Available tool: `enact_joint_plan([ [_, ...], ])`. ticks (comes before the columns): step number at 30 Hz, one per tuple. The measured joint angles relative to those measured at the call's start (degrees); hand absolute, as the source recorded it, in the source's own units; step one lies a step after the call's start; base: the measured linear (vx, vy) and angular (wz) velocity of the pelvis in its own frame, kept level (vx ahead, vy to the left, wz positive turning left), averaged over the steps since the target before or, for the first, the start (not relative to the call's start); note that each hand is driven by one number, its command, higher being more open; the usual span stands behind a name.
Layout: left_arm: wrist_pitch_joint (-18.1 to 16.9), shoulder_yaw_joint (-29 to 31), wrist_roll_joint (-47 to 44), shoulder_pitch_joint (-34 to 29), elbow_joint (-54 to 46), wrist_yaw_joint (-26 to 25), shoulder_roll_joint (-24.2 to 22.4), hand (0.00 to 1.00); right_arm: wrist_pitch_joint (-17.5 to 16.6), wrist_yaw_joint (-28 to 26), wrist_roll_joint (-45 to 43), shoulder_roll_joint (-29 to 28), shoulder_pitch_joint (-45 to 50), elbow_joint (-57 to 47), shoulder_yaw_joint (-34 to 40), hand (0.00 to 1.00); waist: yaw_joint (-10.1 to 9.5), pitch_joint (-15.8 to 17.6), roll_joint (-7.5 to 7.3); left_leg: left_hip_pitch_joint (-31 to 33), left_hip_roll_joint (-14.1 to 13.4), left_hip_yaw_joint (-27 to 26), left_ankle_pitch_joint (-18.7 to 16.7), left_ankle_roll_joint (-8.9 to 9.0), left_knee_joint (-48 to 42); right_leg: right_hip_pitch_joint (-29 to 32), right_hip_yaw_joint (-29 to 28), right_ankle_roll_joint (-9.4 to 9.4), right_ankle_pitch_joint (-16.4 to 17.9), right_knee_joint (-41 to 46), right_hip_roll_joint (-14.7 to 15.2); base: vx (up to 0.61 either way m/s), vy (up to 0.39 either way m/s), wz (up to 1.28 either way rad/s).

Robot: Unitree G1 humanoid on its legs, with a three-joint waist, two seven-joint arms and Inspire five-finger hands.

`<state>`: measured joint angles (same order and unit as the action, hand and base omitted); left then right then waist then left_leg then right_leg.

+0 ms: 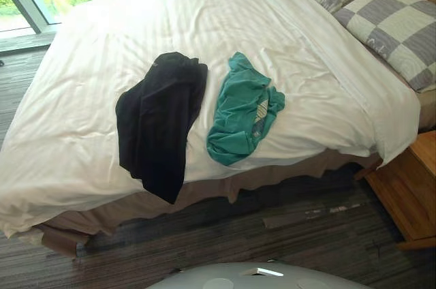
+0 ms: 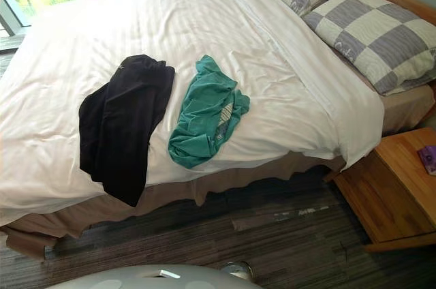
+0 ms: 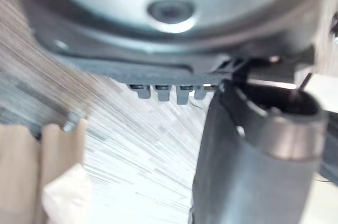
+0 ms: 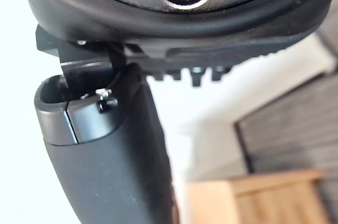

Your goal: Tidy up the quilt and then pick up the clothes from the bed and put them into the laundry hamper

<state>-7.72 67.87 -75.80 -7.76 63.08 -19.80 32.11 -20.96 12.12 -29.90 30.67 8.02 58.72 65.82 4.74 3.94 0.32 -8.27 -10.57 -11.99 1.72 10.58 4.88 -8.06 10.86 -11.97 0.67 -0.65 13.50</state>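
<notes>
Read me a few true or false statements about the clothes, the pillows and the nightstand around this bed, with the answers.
1. The black garment lies left of the green garment. True.
2. The two garments overlap. False: the quilt shows between them.
3. Two checked pillows lie at the quilt's right end. True.
4. The nightstand stands beside the black garment. False: it stands at the right, by the pillows.

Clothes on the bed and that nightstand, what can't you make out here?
Green garment: crumpled, both eye views; its type is hidden in its own folds.
Black garment: folded over itself; type unclear.
Purple item on the nightstand: cut off by the right eye view's edge.
</notes>
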Motion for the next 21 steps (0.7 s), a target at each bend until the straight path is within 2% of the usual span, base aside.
enact_joint_plan([
  [2,-1.1,-0.2,2.8,0.8,-0.4,-0.9,3.9,1.00,-0.9,0.0,0.5,4.5,-1.6,-4.5,-3.6,1.00,-0.41,-1.2,0.21,0.1,0.0,0.0,0.1,-0.01,0.0,0.0,0.1,-0.05,0.0,0.0,0.0,-0.05,-0.007,0.03],
  [4,-2.4,-2.9,7.8,3.1,-2.8,-0.9,9.1,1.00,-1.0,-0.5,3.0,8.9,-4.2,-10.0,-10.7,1.00,-1.16,-2.3,0.31,0.6,0.0,0.2,0.4,-0.01,0.2,0.2,0.5,-0.36,-0.2,-0.2,0.0,-0.07,-0.004,0.05],
  [8,-4.8,-10.8,17.9,5.4,-13.7,2.4,16.1,1.00,-0.9,-5.0,5.0,10.9,-8.0,-18.8,-21.5,1.00,-2.07,-3.5,-0.97,2.5,-0.1,1.1,1.3,-0.07,0.2,1.2,1.5,-0.42,-0.3,-0.2,0.0,-0.07,-0.004,0.16],
  [10,-6.5,-14.0,23.4,6.5,-19.6,4.7,17.8,1.00,-0.6,-7.3,6.6,10.9,-9.4,-22.7,-26.5,1.00,-3.08,-3.8,-1.33,2.9,-0.1,1.1,1.4,-0.04,0.2,1.7,1.4,-0.56,-0.4,0.1,0.0,-0.03,0.002,0.04],
  [12,-8.0,-17.2,29.0,8.5,-25.1,7.1,18.1,1.00,-0.2,-10.0,9.6,10.9,-11.3,-26.5,-32.6,1.00,-3.47,-3.7,-1.14,3.3,-0.1,1.3,1.7,-0.02,0.1,2.2,1.4,-0.52,-0.5,0.7,0.0,-0.02,-0.001,0.06],
  [15,-8.3,-24.6,35.7,11.7,-29.7,8.9,17.8,1.00,2.2,-12.4,11.7,10.8,-14.2,-30.9,-41.7,1.00,-3.67,-3.6,-0.72,3.7,-0.2,1.0,2.3,0.12,0.0,2.9,1.1,-0.32,-0.6,1.0,-0.3,-0.01,-0.006,0.00],
  [16,-8.2,-28.6,38.0,13.3,-31.0,9.9,17.3,1.00,3.6,-13.2,12.5,10.2,-16.2,-32.1,-45.6,1.00,-3.66,-3.0,-0.18,3.7,-0.3,0.3,2.8,0.03,-0.1,3.2,0.8,-0.11,-0.8,1.2,-0.4,-0.05,0.000,-0.13],
  [17,-7.3,-33.6,40.3,15.6,-32.6,11.3,16.0,1.00,5.4,-13.7,14.1,8.6,-18.9,-32.5,-50.0,1.00,-3.65,-2.4,0.42,3.6,-0.4,-1.1,3.2,-0.07,-0.1,3.6,0.2,0.14,-1.2,1.3,-0.6,-0.06,0.003,-0.16],
  [19,-6.7,-37.2,41.8,17.5,-33.5,12.6,14.6,1.00,6.9,-14.2,14.2,7.3,-20.7,-32.5,-53.1,1.00,-3.56,-2.0,0.81,3.5,-0.5,-1.6,3.4,-0.13,-0.1,3.8,-0.3,0.34,-1.4,1.4,-0.8,-0.07,0.000,-0.16],
  [21,-5.8,-43.4,48.3,20.4,-36.1,13.7,11.0,1.00,8.7,-14.7,15.8,5.5,-23.1,-32.5,-56.9,1.00,-3.38,-0.1,0.97,2.7,-1.0,-2.5,3.6,-0.12,-0.1,3.8,-1.4,1.03,-2.0,1.4,-1.2,-0.09,-0.002,-0.23],
])
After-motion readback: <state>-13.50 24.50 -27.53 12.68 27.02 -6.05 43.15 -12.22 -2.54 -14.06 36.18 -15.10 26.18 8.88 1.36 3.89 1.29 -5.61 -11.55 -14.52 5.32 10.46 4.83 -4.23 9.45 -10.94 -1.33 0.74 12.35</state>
